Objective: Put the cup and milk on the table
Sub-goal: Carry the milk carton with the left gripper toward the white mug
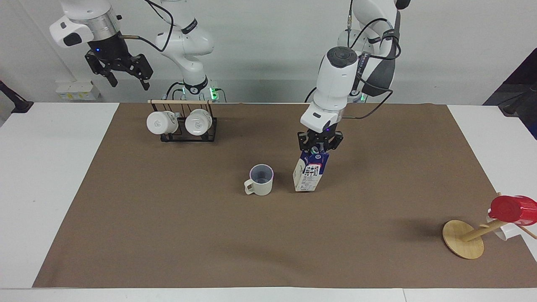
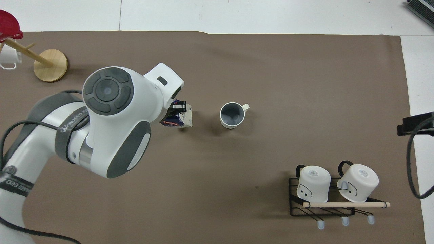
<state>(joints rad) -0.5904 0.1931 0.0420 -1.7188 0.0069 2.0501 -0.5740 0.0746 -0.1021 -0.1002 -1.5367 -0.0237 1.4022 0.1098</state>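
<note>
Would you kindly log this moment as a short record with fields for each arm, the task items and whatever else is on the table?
left gripper: shut on the milk carton, tilted, beside the cup
right gripper: open, raised, waiting above the table's edge near the mug rack
cup: upright on the brown sheet, empty, untouched
mug rack: holds two white mugs
wooden stand: upright, red cup on it
</note>
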